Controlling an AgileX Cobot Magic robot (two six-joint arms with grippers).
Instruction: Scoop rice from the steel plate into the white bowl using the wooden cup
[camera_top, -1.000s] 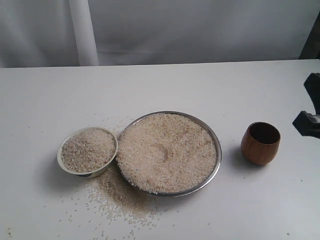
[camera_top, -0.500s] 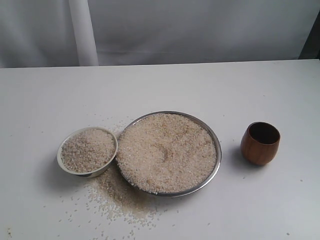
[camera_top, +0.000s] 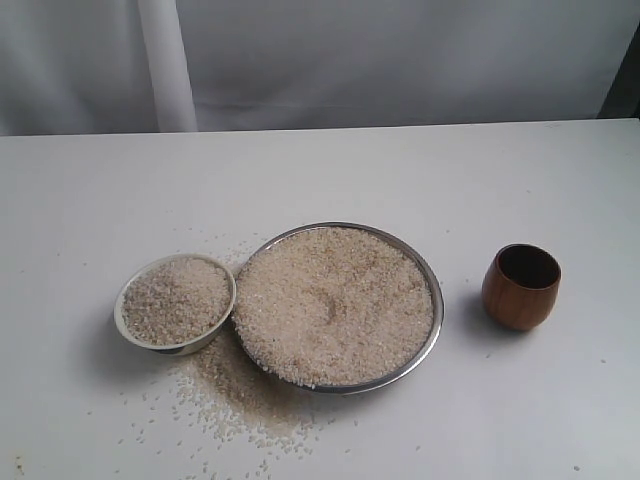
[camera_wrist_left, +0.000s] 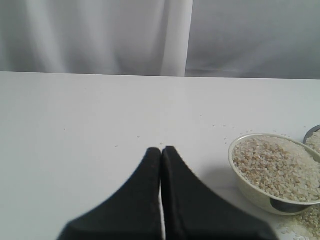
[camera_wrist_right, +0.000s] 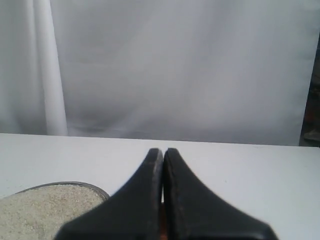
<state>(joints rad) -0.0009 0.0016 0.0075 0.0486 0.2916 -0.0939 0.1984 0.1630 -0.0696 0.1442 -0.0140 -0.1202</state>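
A small, rounded, reddish-brown wooden cup is seen upright at the right of the exterior frame, apart from the wide shiny steel plate at centre. The plate is heaped with pale rice grains. A small cream-white ceramic bowl, also filled, is set just beside the plate at lower left, and loose grains are scattered on the white desk. The left arm's jaws and the right arm's jaws are pressed closed on nothing. In the right wrist view the plate is cut off, and a reddish sliver between the jaws cannot be identified.
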